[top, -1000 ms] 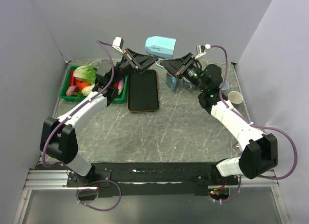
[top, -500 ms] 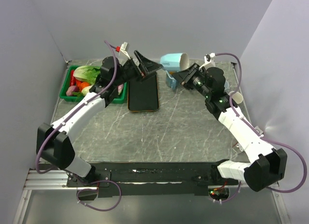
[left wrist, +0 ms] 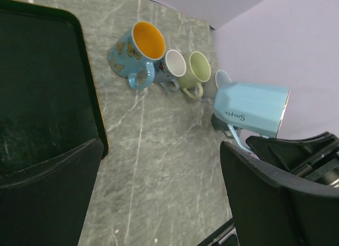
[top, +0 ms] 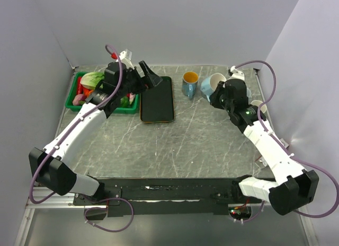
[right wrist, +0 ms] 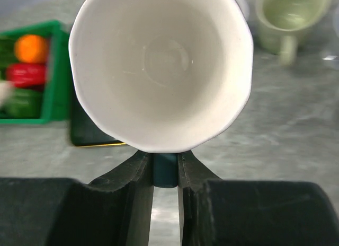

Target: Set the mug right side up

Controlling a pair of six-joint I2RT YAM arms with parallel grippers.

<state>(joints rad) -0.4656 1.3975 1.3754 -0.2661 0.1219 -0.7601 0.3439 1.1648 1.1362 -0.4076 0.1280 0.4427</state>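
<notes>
1. Right gripper (right wrist: 165, 162): clenched on the handle of the pale blue mug (right wrist: 161, 71). The mug lies on its side, mouth toward the wrist camera, over the far right of the table (top: 175, 145).
2. Left gripper (left wrist: 161, 150): fingers spread wide, holding nothing, over the edge of the black tray (top: 157, 99).
3. Orange-lined mug (left wrist: 135, 52), white mug (left wrist: 172, 68) and green mug (left wrist: 192, 70): upright in a row, just beside the held mug.
4. White cup (top: 258, 106): close beside the right arm.
5. Green basket (top: 70, 95) of vegetables: left of the tray.
</notes>
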